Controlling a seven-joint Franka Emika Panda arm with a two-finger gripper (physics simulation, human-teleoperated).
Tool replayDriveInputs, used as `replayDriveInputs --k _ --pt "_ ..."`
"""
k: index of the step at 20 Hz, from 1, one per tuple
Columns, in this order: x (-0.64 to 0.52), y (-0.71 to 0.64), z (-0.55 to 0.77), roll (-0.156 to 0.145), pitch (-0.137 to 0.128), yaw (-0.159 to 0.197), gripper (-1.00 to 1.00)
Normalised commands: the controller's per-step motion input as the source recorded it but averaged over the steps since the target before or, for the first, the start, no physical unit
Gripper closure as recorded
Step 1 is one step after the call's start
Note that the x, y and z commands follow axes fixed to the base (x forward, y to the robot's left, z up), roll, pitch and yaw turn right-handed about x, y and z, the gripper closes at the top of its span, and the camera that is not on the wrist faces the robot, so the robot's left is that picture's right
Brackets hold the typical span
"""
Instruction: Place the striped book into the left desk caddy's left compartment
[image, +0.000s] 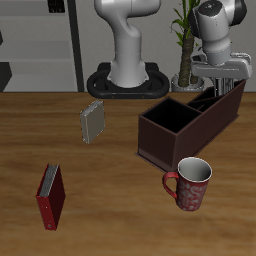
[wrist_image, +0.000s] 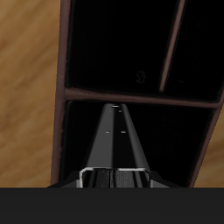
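Tool (image: 214, 88) grips what seems the striped book (wrist_image: 116, 140) — edge-on over left desk caddy (image: 160, 135).

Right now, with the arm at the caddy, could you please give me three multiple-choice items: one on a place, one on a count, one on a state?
1. Where does the mug stand?
A. Inside the caddy
B. Nearer the table's front edge than the caddy
C. On top of the red book

2. How many books stand on the table outside the caddy?
A. Two
B. None
C. Four

3. How is the striped book?
A. Lying flat beside the mug
B. Leaning on the red book
C. Gripped by the pincer over the caddy

Key: 1 B, the mug stands in front of the left desk caddy. 2 A, only the red book and the grey checked book stand there. 3 C, the wrist view shows the striped book edge-on in the pincer above the caddy's black inside.
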Motion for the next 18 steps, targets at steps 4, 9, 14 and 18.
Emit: replayDriveInputs --k 4,9,14,18 --pt "0.13 0.06 -0.27 0.045 0.102 0.036 -1.0" --pt "0.22 -0.08 -0.19 -0.011 0.078 -0.006 -1.0" --pt "0.05 -0.12 0.0 -0.032 0.0 0.009 -1.0" --pt "0.12 -0.27 0.01 -0.038 -0.002 0.025 -1.0"
